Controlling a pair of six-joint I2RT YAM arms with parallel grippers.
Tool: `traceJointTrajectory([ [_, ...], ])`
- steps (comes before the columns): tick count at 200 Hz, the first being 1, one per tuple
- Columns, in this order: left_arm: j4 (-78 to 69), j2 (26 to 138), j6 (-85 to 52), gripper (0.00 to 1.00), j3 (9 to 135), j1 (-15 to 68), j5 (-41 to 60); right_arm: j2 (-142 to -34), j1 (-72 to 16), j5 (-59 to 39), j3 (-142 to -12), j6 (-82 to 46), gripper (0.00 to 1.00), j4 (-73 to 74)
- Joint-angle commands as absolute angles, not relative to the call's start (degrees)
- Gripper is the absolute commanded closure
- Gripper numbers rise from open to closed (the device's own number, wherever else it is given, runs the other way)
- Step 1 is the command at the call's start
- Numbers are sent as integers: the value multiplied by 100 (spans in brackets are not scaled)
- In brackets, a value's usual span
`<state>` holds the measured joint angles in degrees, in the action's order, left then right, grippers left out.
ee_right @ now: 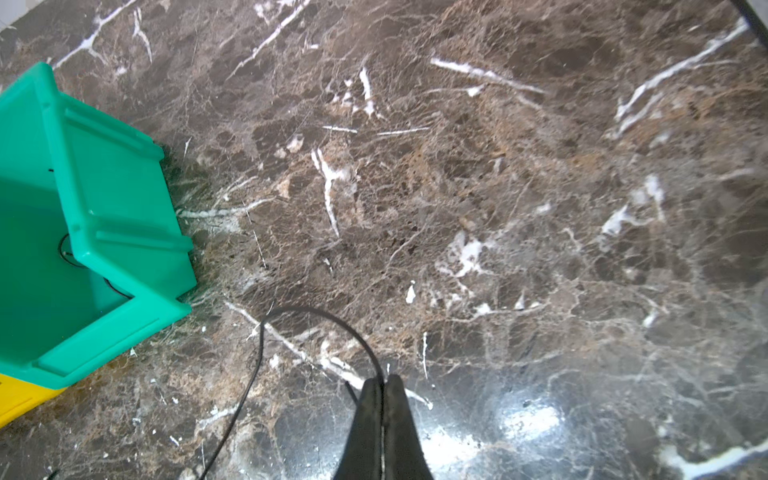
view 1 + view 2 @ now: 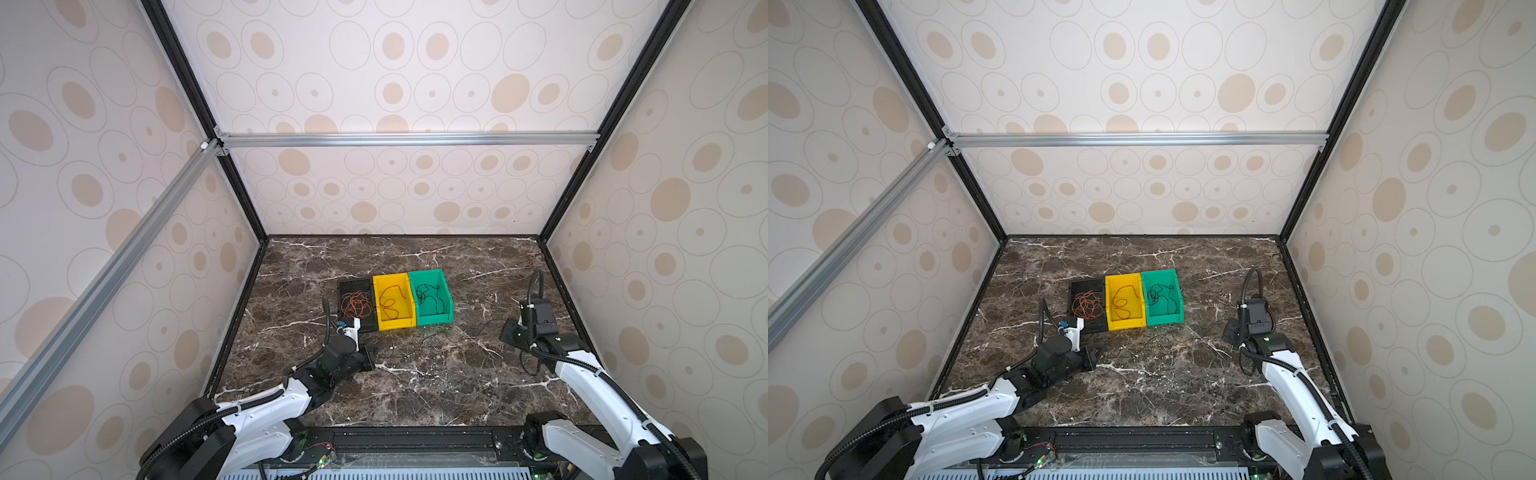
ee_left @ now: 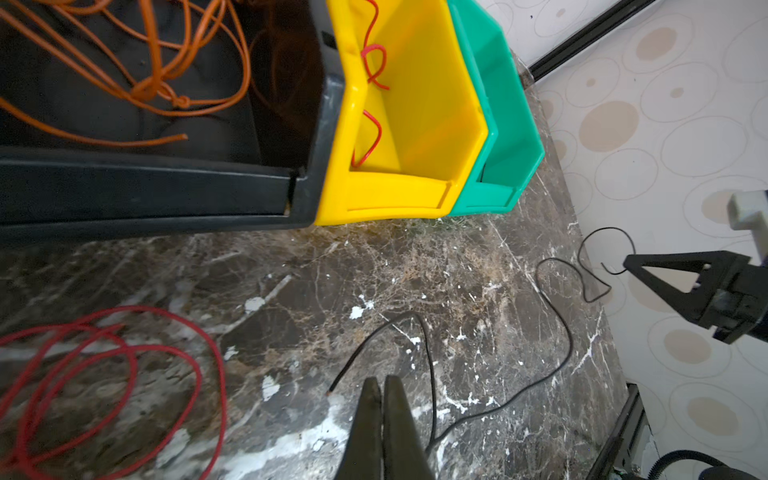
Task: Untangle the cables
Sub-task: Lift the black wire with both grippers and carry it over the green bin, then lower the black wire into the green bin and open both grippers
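A thin black cable [image 3: 432, 374] lies loose on the marble between my two grippers. My right gripper [image 1: 382, 379] is shut on one end of it, and a short tail sticks out beside the tips. My left gripper [image 3: 383, 380] is shut too; two strands of that cable meet against the side of one finger, and a grip there does not show. A red cable [image 3: 222, 365] lies coiled on the marble beside the left gripper. Orange cables [image 2: 356, 304] fill the black bin, a red one [image 2: 390, 299] lies in the yellow bin, and a black one [image 2: 428, 295] in the green bin.
The black bin [image 2: 353, 283], yellow bin [image 2: 395, 324] and green bin [image 2: 434, 320] stand side by side mid-table, just beyond the left gripper [image 2: 370, 357]. The right gripper [image 2: 507, 334] is near the right wall. Patterned walls close off three sides of the marble table [image 2: 415, 395].
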<state>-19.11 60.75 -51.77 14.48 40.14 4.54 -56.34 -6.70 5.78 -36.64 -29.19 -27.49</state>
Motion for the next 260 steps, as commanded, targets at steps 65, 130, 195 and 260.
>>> traceJointTrajectory([
  [65,-1277,6750,-4361,100,3105,3913,1005,-5293,-593,-1339,-4526,-2818,100,-2625],
  [130,-1117,9082,-3726,100,5536,3896,1611,-5307,-635,-2289,-5514,-3043,100,-2339],
  [195,-535,11060,-3587,100,7654,3786,1869,-6014,-1073,-2158,-5748,-3129,100,-1568],
  [260,-140,11749,-3544,91,8256,3603,1835,-7106,-1307,-1803,-5823,-3059,100,-1077],
])
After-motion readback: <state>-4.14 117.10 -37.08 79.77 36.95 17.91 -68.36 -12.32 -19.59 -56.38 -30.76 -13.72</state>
